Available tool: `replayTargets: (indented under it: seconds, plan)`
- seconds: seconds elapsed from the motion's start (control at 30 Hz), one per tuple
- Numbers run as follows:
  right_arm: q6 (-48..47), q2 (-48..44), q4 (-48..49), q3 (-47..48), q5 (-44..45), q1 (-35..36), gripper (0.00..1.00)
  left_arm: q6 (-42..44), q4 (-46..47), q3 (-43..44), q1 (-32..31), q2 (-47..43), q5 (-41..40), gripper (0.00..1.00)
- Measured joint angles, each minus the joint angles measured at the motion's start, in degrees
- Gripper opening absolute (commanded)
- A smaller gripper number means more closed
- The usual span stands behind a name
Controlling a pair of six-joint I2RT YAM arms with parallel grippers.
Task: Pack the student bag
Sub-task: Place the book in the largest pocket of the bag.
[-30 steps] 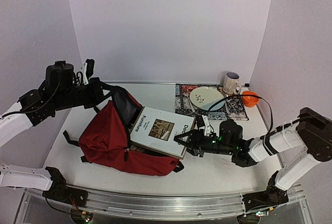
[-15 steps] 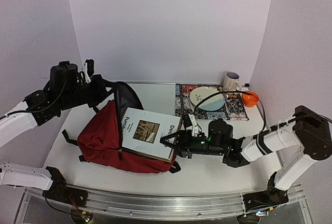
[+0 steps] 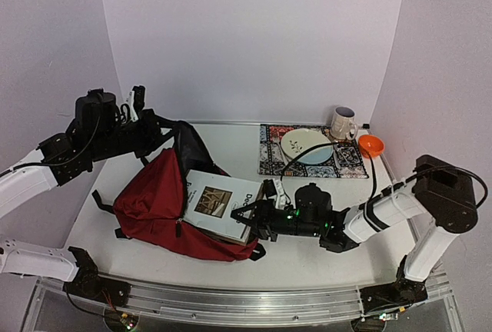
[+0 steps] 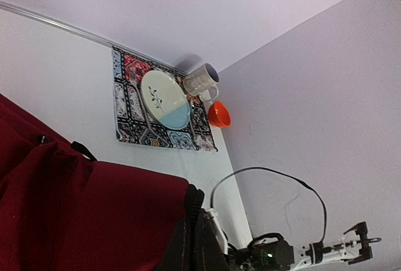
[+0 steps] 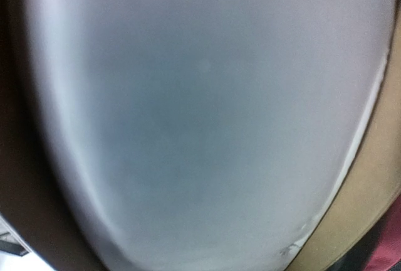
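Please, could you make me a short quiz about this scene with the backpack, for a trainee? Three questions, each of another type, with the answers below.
1. True or false: the plate lies inside the red backpack.
2. What does the right gripper hold? A) the plate B) the book C) nothing
3. Which colour is the small bowl beside the patterned mat?
Key: 1 false; 2 B; 3 orange.
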Motion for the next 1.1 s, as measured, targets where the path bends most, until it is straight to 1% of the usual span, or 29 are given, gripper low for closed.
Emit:
replayTargets:
  seconds: [0.1, 0.23, 0.47, 0.63, 0.87, 1.1]
  plan:
    - [2.0, 2.4, 2.1, 0.2, 0.3, 0.0, 0.09, 1.0, 0.7, 0.0, 0.0, 0.0, 4.0, 0.0]
    - [3.5, 3.4, 2.4, 1.8, 0.4, -0.1, 0.09, 1.7, 1.7, 0.0, 0.0, 0.0, 9.1, 0.0]
    - [4.8, 6.3, 0.7, 8.9, 0.2, -0.5, 0.08, 1.8, 4.4, 0.1, -0.2, 1.8, 15.3, 0.0]
    - [5.1, 7.3, -1.1, 12.6, 0.4, -0.6, 0.09, 1.8, 6.7, 0.6, -2.5, 4.1, 16.1, 0.0]
    - [5.4, 10.3, -3.8, 19.1, 1.6, -0.6, 0.1, 2.0, 8.2, 4.7, -9.1, 10.6, 15.4, 0.0]
    - [5.3, 12.4, -8.3, 24.3, 3.1, -0.6, 0.12, 2.7, 8.9, 7.0, -9.7, 13.2, 14.9, 0.0]
